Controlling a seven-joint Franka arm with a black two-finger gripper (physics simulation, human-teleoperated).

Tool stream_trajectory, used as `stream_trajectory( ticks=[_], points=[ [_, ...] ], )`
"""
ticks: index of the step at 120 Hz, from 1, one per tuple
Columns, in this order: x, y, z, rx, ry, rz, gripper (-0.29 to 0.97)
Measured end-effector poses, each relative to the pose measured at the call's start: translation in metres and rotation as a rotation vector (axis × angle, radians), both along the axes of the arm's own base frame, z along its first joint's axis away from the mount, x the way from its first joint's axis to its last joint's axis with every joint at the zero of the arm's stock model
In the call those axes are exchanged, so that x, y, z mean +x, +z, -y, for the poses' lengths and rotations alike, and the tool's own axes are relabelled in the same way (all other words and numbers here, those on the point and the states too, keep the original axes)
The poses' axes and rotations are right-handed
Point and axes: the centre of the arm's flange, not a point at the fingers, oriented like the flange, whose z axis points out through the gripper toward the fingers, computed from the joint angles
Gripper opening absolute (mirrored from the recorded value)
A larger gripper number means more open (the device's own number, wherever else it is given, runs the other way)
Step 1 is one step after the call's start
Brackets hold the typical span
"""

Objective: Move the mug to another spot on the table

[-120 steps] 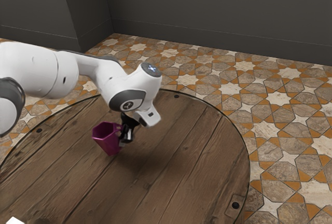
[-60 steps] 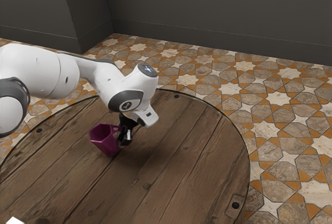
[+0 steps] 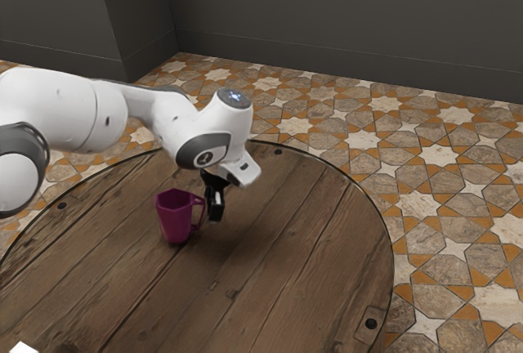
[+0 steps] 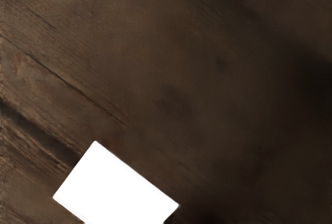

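Mug (image 3: pixel 176 216) stands upright on wooden tbl (image 3: pixel 310 271). Gripper (image 3: pixel 215 206) hangs at its 3 o'clock in ext view, just beside handle (image 3: pixel 198 210). Can't tell if it's clenched or released.

Magenta mug (image 3: pixel 176 216) on a round table (image 3: pixel 286 279) of dark brown, grained planks. White arm (image 3: pixel 82 116) with grey joints and a black gripper (image 3: pixel 215 206). Floor (image 3: pixel 441 165) at the frame's right: star tiles in orange, cream and grey-brown. Walls (image 3: pixel 343 10) dark grey. Wrist view: a plain white rectangle (image 4: pixel 115 187) on brown wood.
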Motion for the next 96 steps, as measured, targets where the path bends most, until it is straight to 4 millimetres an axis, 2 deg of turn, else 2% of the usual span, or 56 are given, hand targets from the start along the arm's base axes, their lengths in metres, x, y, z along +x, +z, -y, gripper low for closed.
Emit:
stream_trajectory(
  ticks=[28, 52, 80, 96],
  points=[
    [0.001, 0.016, -0.001, -0.005, -0.002, 0.032, 0.58],
    [-0.006, 0.043, -0.003, -0.031, 0.027, 0.065, 0.61],
    [-0.017, 0.138, -0.006, -0.129, 0.156, 0.215, 0.66],
    [-0.033, 0.192, -0.003, -0.211, 0.279, 0.270, 0.67]
  ],
)
